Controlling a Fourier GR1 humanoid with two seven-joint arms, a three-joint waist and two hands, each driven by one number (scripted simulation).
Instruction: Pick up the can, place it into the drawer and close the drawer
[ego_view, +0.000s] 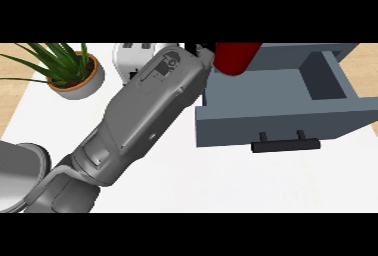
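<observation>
Seemingly pinched by the left hand (201, 51), whose fingers are mostly hidden behind the forearm, the red can (236, 56) hangs tilted over the open drawer (295, 117) at its back-left corner, so an early release could clip the wall.

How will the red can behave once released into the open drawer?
The can looks rigid with a smooth, rounded body, so it probably rolls if laid on its side. It hangs tilted over the drawer edge, so it may tip rather than land upright. Likely light.
</observation>
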